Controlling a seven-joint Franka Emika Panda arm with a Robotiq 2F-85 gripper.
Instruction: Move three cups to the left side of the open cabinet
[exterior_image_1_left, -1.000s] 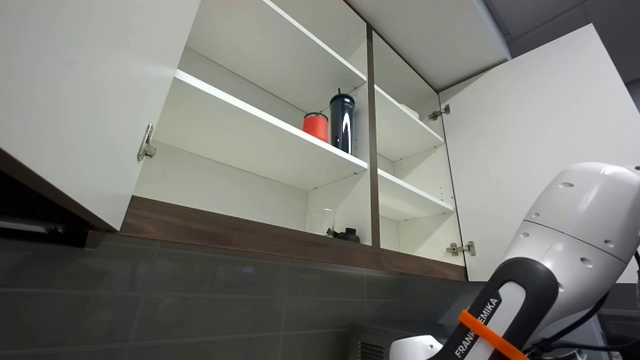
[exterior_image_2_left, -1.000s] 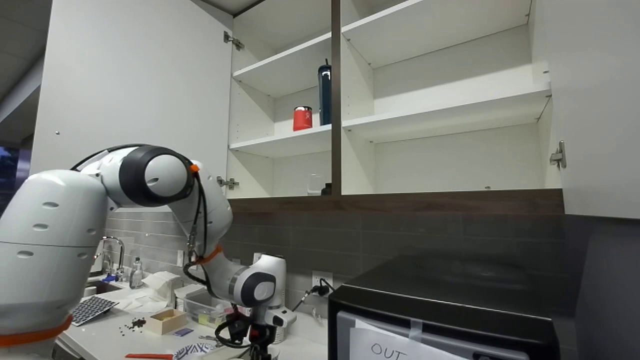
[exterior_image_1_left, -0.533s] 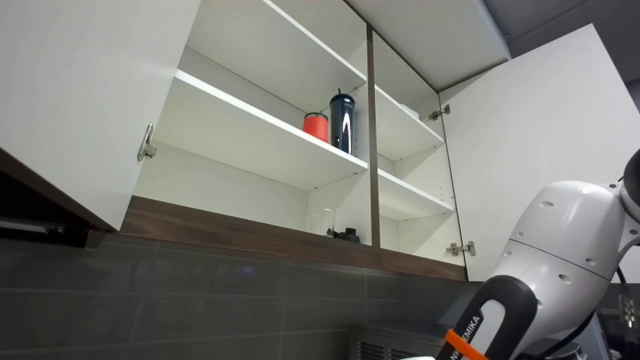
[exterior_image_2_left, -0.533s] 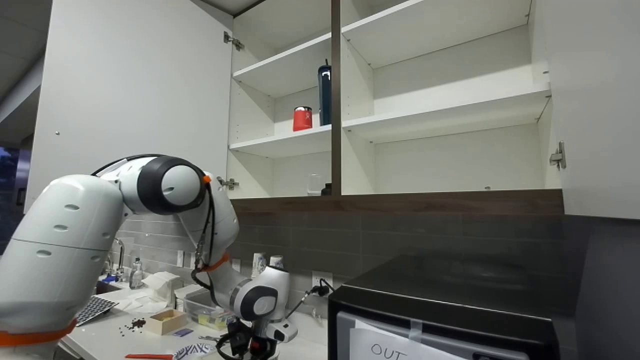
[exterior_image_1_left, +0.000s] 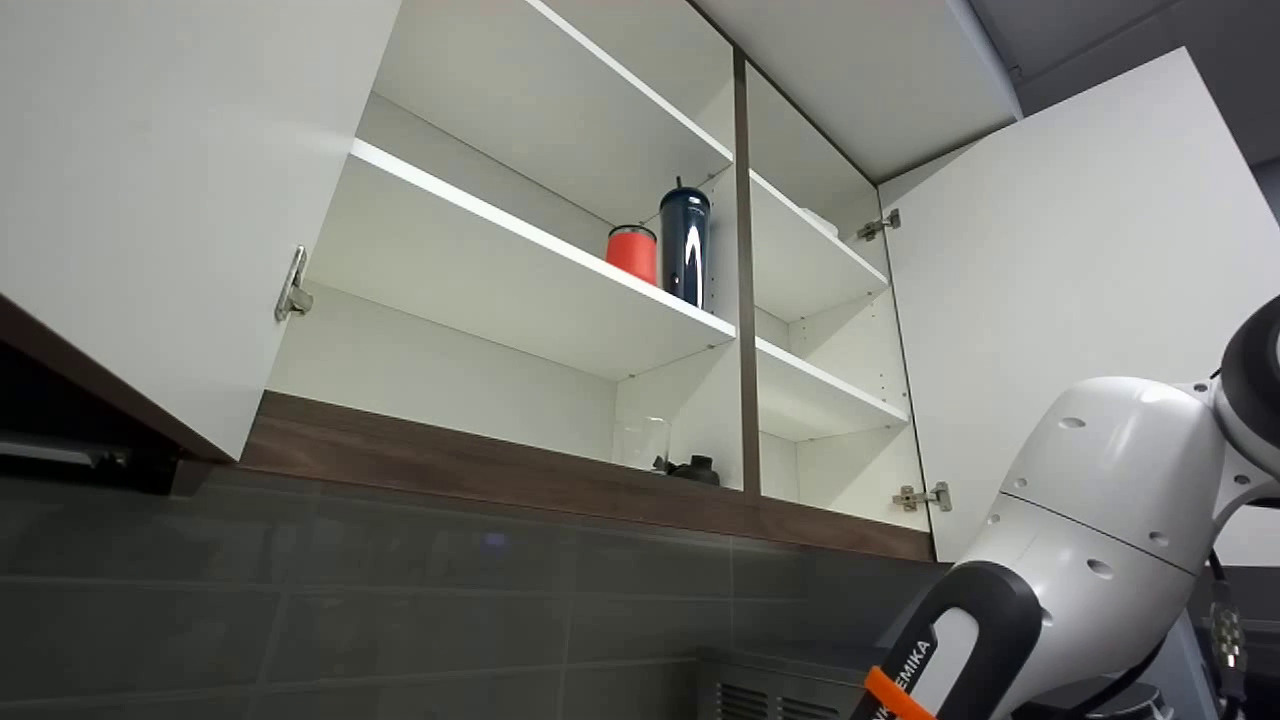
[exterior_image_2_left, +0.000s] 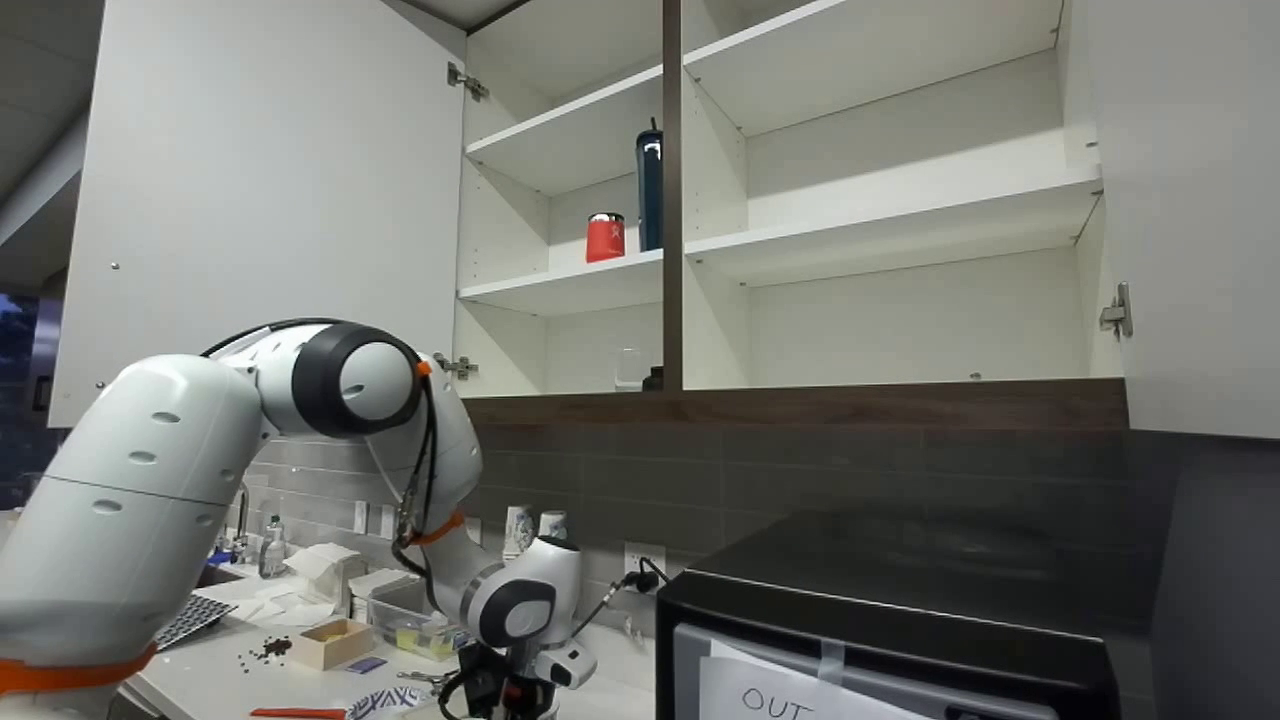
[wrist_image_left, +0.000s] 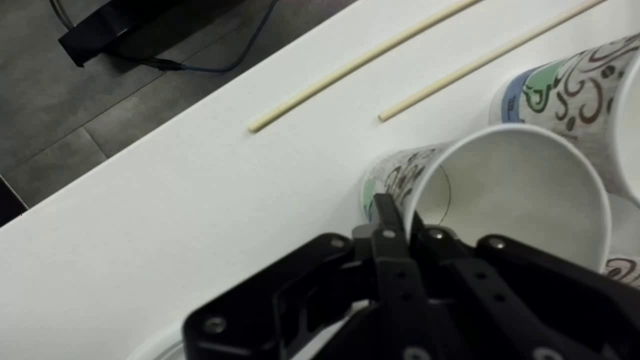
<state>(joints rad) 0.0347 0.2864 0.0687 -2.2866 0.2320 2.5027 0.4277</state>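
The paper cup (wrist_image_left: 510, 195) is at the white counter (wrist_image_left: 240, 190), and you have your gripper (wrist_image_left: 401, 207) clamped on its rim, one fingertip (wrist_image_left: 386, 210) outside the wall and the other inside. Whether its base touches down, you cannot tell. To its right in the wrist view you see a second cup (wrist_image_left: 570, 95) and part of a third cup (wrist_image_left: 624, 270). Two wooden sticks (wrist_image_left: 367, 61) lie apart on the counter. In both exterior views the cabinet (exterior_image_2_left: 910, 320) stands open; on a shelf (exterior_image_2_left: 580, 290) left of its divider (exterior_image_2_left: 672, 200), a red cup (exterior_image_2_left: 605, 240) stands left of a dark blue tumbler (exterior_image_2_left: 650, 195).
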